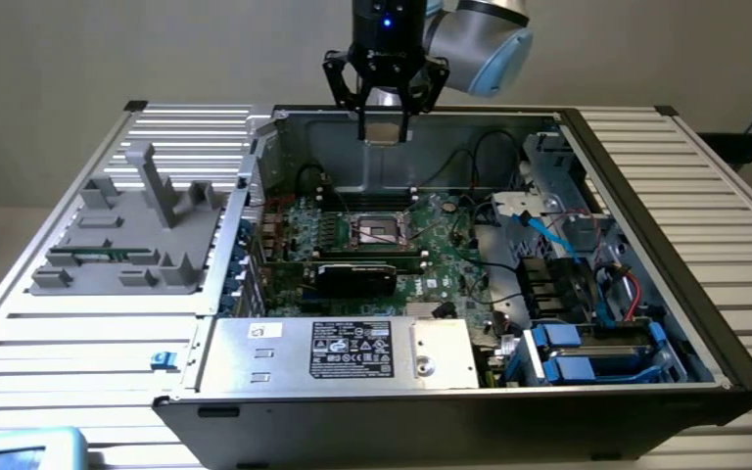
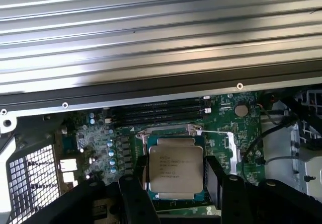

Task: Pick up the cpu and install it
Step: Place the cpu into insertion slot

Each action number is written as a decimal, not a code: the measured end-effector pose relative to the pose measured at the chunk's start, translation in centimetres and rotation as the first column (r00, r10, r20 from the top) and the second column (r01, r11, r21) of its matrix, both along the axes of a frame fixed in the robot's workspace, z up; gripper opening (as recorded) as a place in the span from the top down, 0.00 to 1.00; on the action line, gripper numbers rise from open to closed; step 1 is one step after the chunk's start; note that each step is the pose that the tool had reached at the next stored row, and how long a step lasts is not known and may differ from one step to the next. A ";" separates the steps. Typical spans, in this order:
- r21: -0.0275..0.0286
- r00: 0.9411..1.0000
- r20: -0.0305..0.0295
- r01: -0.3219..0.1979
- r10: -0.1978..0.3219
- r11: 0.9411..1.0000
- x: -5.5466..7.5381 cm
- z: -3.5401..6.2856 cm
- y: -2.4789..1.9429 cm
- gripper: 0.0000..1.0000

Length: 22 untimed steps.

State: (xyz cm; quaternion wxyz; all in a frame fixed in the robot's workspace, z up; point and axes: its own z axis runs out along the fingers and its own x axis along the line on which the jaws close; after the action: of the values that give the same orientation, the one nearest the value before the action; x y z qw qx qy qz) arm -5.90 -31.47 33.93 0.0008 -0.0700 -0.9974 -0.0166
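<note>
In the exterior view, the cpu (image 1: 384,134) is seen clamped in the hand (image 1: 384,125), raised over the open computer case (image 1: 689,323) and above the motherboard socket (image 1: 379,229). In the wrist view, the cpu (image 2: 176,168) is held flat between the fingers (image 2: 215,181), metal lid up. It is nearly square, so no long axis can be told. If it were lowered askew or slipped in the grip, the socket could be damaged.

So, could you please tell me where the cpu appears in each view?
Exterior view: top centre, the cpu held in the tool above the open case.
Wrist view: the cpu between the tool's dark fingers, in front of the motherboard.
Shared landmark: the socket, beneath the cpu in both.
</note>
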 end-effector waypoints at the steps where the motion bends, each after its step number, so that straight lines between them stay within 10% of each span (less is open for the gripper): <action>1: 0.000 1.000 0.000 0.016 -0.016 1.000 0.0 -0.01 0.00 0.45; 11: 0.000 0.984 0.000 0.179 -0.179 0.984 0.0 -0.09 0.00 0.45; 22: 0.000 0.935 0.000 0.355 -0.355 0.935 0.0 -0.16 0.00 0.45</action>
State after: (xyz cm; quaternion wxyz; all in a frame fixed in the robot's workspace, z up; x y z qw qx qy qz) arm -5.90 -31.47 33.77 -0.0022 -0.2486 -0.9685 -0.0165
